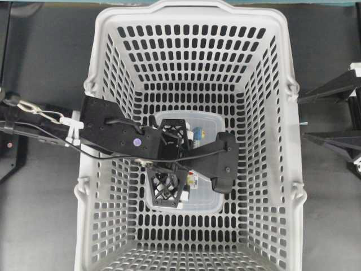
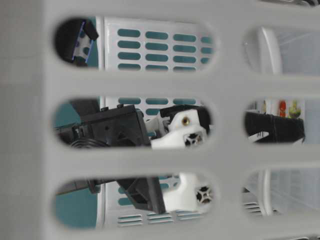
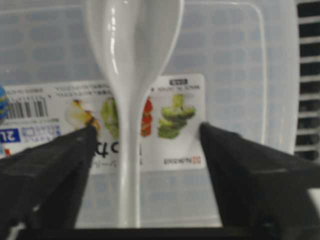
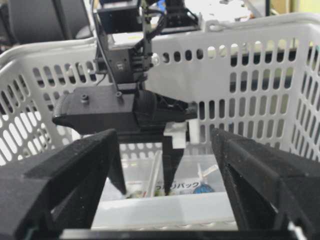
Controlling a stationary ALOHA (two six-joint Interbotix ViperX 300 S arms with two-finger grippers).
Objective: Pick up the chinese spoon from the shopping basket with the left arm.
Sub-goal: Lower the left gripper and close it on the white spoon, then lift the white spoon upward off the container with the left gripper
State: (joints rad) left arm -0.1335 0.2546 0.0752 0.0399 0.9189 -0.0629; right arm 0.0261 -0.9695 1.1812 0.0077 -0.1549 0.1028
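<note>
The chinese spoon is glossy white and lies on the labelled lid of a clear food container on the floor of the shopping basket. Its bowl points away from the wrist camera. Its thin handle runs back between the fingers of my left gripper. That gripper is open, with a gap on each side of the handle and the left finger nearer. From the right wrist view the left gripper points straight down over the spoon handle. From overhead the left gripper hides the spoon. My right gripper is open and holds nothing.
The clear container fills the middle of the basket floor. Slotted basket walls stand close on all sides of the left arm. The right gripper hangs by the basket's right rim. Dark table lies outside the basket.
</note>
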